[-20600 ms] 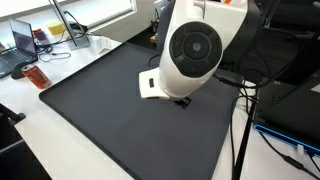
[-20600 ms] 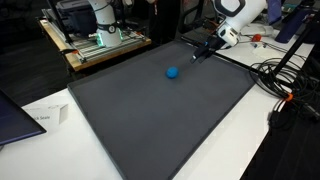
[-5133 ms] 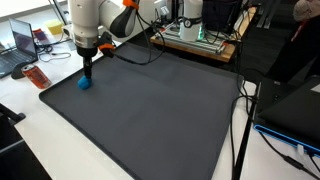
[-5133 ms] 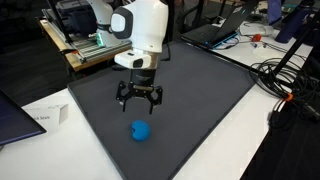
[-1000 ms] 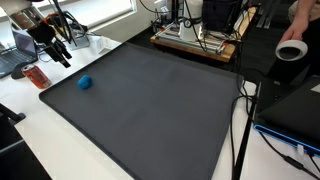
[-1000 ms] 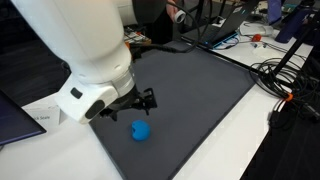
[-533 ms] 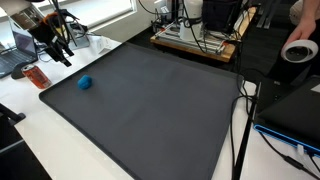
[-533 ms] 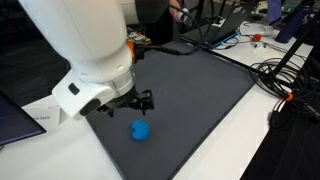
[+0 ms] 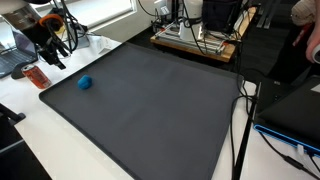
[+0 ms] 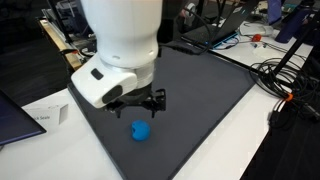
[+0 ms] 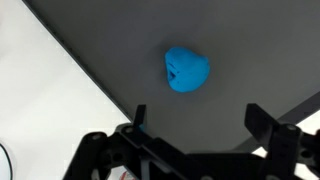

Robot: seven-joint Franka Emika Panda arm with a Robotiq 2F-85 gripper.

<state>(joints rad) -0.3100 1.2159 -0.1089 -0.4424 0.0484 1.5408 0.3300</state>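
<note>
Above dark grey table mat (image 10: 200, 90): claw (image 10: 147, 103) open, empty, hovering near small blue lumpy ball (image 10: 141, 131).
Wrist view: ball (image 11: 186, 70) lies on the mat at 12 o'clock off the jaw gap. Reads as hover step; a grasp calls for centring, then descent.

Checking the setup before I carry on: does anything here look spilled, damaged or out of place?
Nothing stands out. The blue lump lies on the dark mat near its edge, lopsided but intact. The gripper hangs close by, fingers open, not touching it.
</note>
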